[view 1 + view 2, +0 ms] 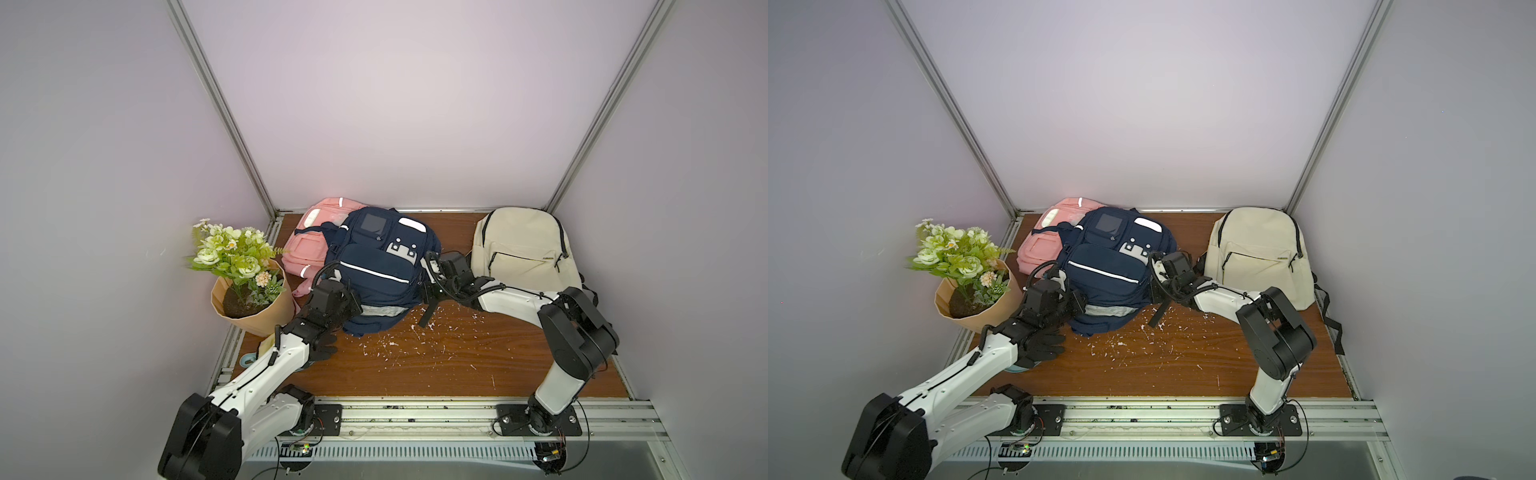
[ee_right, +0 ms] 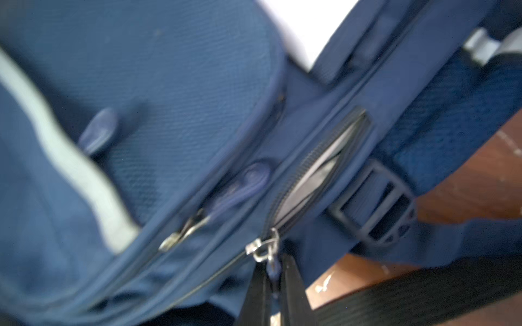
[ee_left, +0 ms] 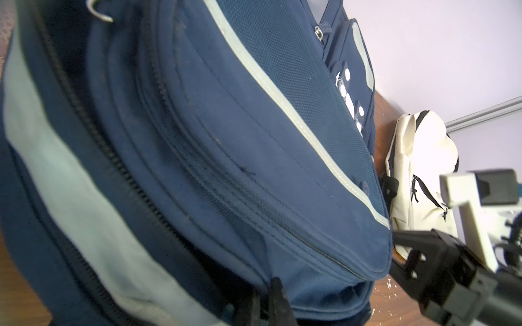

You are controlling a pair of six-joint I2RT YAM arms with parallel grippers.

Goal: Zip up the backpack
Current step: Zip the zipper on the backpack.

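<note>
1. While the navy backpack (image 1: 374,270) lies in the middle of the table (image 1: 457,365), between a pink backpack (image 1: 311,241) and a cream backpack (image 1: 523,249), its near lower edge is pinched by the closed left gripper (image 3: 267,299), apparently as an anchor.
2. The right gripper (image 2: 272,285) is seen clamped on the zipper pull (image 2: 264,249) at the bag's right flank.
3. From that slider the unzipped gap (image 2: 319,175), with grey lining shown inside, runs on beyond the fingertips, along the side wall and slanting away from them.
4. The seam's long axis is therefore judged to set the pull: the slider must be drawn forward along the gap, not across it.
5. The right arm is the nearer to the gap; the left is placed at the opposite corner, where counter-tension can be given.
</note>
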